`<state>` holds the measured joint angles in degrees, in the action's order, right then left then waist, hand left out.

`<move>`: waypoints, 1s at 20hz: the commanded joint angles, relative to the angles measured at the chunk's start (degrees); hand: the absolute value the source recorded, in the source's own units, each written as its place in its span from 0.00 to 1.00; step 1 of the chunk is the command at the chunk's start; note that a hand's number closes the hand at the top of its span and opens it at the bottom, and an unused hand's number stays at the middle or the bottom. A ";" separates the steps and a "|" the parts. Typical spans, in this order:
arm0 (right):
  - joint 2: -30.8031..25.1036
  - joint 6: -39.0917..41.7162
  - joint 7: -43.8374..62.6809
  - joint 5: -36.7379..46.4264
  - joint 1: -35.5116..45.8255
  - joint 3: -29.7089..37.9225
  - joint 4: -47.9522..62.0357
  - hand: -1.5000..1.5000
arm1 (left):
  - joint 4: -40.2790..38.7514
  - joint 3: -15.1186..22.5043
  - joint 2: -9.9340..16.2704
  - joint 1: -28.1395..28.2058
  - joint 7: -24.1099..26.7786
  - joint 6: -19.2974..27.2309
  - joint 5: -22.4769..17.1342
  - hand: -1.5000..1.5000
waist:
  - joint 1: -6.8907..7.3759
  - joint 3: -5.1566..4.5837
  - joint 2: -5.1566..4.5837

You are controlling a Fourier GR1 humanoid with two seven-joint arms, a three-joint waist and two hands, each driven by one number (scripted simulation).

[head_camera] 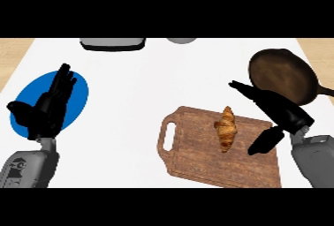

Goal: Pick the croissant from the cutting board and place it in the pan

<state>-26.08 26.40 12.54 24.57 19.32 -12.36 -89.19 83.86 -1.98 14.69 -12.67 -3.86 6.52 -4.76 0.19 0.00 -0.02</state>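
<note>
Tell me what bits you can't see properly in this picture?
- Grey tray-like thing, head view: cut off by the top edge.
- Grey round thing: mostly cut off at the top too.
- Blue plate: partly hidden by the left hand.
- Pan: near rim hidden by the right hand.

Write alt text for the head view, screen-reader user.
A croissant lies on a wooden cutting board on a white counter, with the robot's open right hand just to its right, not touching it. A dark pan sits beyond that hand; the open left hand rests over a blue plate at the left.
</note>
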 commanded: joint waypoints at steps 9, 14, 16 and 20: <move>5.16 0.85 -0.50 13.09 3.74 -2.65 8.07 0.00 | 3.07 -0.98 -1.18 2.44 -1.42 -1.43 1.46 0.50 | 0.22 0.00 0.04; 4.54 5.22 1.98 16.33 1.14 -4.10 3.92 0.00 | -1.47 -1.32 -3.14 -2.21 0.25 0.32 3.30 0.50 | -0.27 -0.01 0.04; 5.40 5.43 1.57 17.84 4.83 -3.03 8.71 0.00 | -1.44 -3.73 -0.66 -0.23 1.43 -3.88 0.45 0.50 | 0.05 0.00 0.00; 8.23 3.12 -0.61 21.23 4.63 -3.57 14.09 0.00 | 5.04 -2.51 -1.72 2.35 -2.60 -2.88 1.44 0.50 | 0.27 0.01 0.03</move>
<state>-19.60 30.54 13.63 42.97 22.44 -16.09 -80.19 83.93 -4.29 12.70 -13.28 -4.49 4.66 -2.77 0.17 -0.01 0.00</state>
